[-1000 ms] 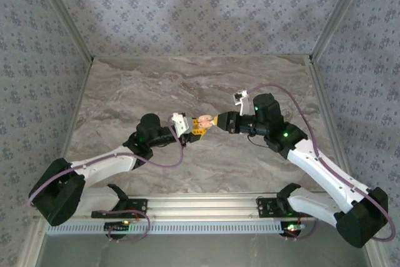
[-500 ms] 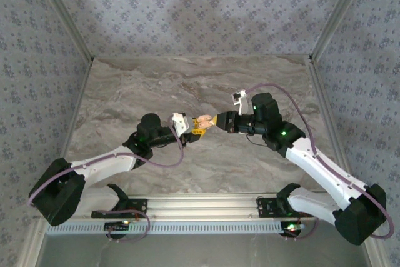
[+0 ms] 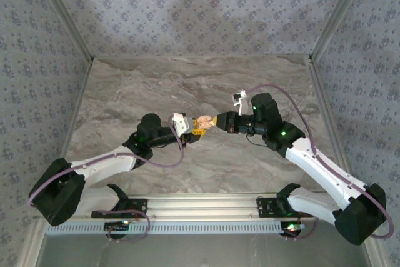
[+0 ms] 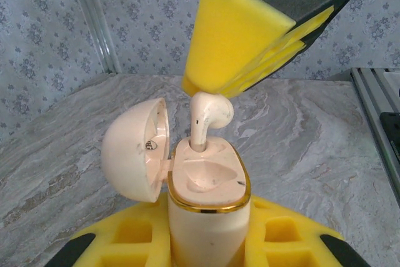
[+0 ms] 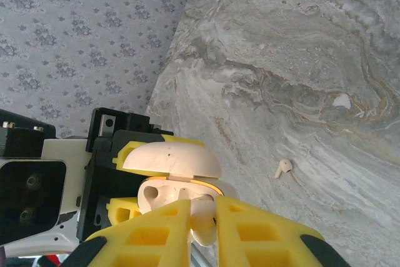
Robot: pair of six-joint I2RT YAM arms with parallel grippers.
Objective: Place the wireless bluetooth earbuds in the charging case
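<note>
The left gripper point(image 4: 206, 251) clamps the open charging case point(image 4: 206, 207); the right gripper point(image 5: 203, 229) pinches one earbud point(image 4: 210, 112), stem tip inside the case, not yet seated. A second earbud point(image 5: 284, 168) lies on the table point(image 5: 281, 48), untouched.

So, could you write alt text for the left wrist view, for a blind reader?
A cream earbud, pinched from above by the yellow-padded right end effector, stands stem-down in a socket of the open charging case. The left end effector grips the case upright, its lid hinged open to the left, over a marble table.
</note>
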